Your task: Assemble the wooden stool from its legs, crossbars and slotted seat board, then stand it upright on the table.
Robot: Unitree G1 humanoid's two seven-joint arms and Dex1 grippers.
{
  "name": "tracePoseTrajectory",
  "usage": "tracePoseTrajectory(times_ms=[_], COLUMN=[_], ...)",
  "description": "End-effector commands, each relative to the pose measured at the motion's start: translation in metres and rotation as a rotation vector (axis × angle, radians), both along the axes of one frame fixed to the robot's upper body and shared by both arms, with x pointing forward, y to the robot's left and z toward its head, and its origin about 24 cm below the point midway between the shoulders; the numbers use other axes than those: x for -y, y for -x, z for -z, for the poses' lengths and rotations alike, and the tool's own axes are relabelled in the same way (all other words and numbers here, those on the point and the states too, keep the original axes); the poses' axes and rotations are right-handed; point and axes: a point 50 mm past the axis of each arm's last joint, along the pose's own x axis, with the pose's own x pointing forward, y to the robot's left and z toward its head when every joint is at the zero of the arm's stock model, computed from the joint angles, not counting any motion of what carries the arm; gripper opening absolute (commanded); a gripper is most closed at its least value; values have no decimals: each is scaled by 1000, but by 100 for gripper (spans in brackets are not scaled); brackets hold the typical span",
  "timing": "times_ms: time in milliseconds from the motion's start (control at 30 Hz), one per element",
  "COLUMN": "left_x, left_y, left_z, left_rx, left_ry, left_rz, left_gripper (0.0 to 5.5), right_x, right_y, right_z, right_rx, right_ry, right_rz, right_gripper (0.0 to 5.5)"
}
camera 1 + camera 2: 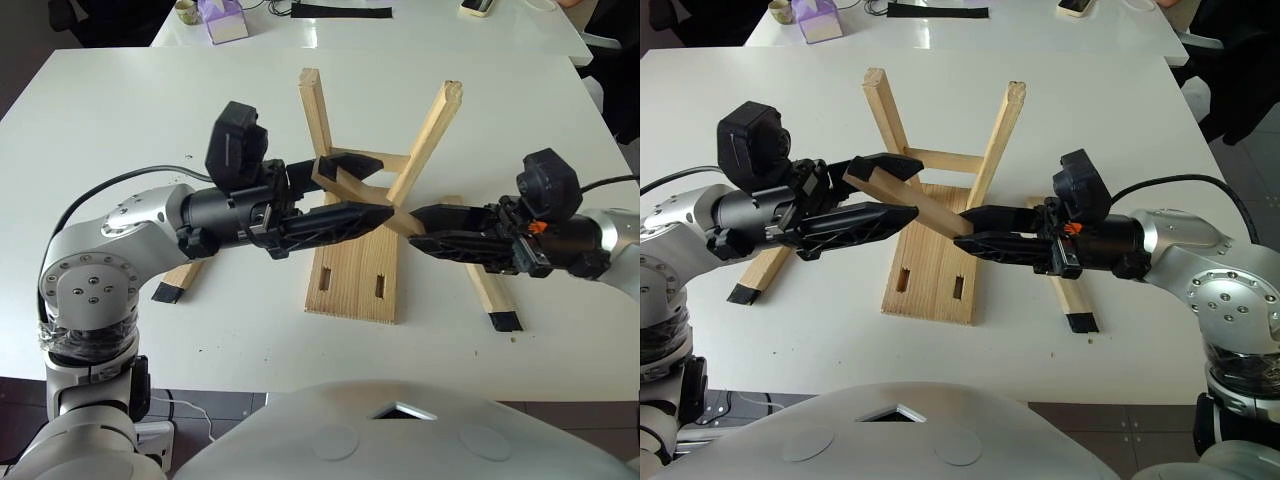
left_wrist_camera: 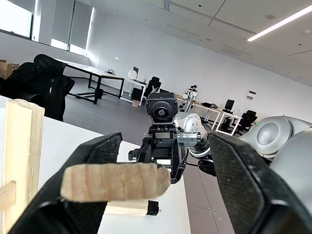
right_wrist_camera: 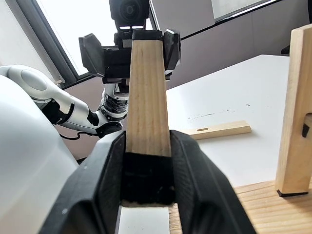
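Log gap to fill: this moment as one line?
right hand: shut on wooden bar | left hand: open around its other end | seat board: flat on table, two legs upright on it

Seat board (image 1: 355,290): pale wood, flat on the table, two slots visible near its near edge.
Two legs (image 1: 317,115) (image 1: 428,135) joined by a crossbar (image 1: 385,160) stand on the board and splay apart upward.
Loose bar (image 1: 915,200): off the table, angled over the board. One end is clamped in the right gripper (image 1: 970,232); the other sits between the left gripper's (image 1: 915,187) spread fingers.
Two black-tipped legs (image 1: 178,278) (image 1: 495,295) lie flat, one on either side of the board.
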Motion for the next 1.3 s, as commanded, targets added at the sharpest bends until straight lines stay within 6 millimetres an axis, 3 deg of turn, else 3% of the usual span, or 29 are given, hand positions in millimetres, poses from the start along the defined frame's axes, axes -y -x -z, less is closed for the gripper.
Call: tracePoseTrajectory(times_ms=[33, 300, 633, 767, 867, 933, 1033, 1200, 1300], left_x=[2, 3, 2, 1, -3, -15, -47, -106, -159], left_y=[1, 6, 5, 4, -2, -9, -23, -62, -96], left_z=[2, 7, 13, 12, 12, 11, 8, 0, 10], left_rx=[0, 15, 19, 29, 36, 38, 54, 160, 215], left_ry=[-16, -47, -76, -56, -66, -107, -214, -438, -607], left_rz=[1, 30, 37, 32, -10, -75, -172, -454, -794], left_gripper=[250, 135, 131, 131, 131, 131, 131, 131, 131], right_x=[-2, -3, -5, -8, -6, -1, 10, 19, 19], right_y=[-1, -4, -6, -7, -6, -6, 2, 20, 26], right_z=[-2, -5, -6, 2, 17, 36, 57, 67, 66], right_rx=[18, 33, 46, 70, 77, 83, 69, 81, 91], right_ry=[13, 1, -7, 65, 162, 294, 381, 386, 348], right_rz=[-1, 10, 18, 46, 72, 114, 190, 345, 439], right_gripper=[132, 132, 132, 132, 199, 237, 238, 238, 238])
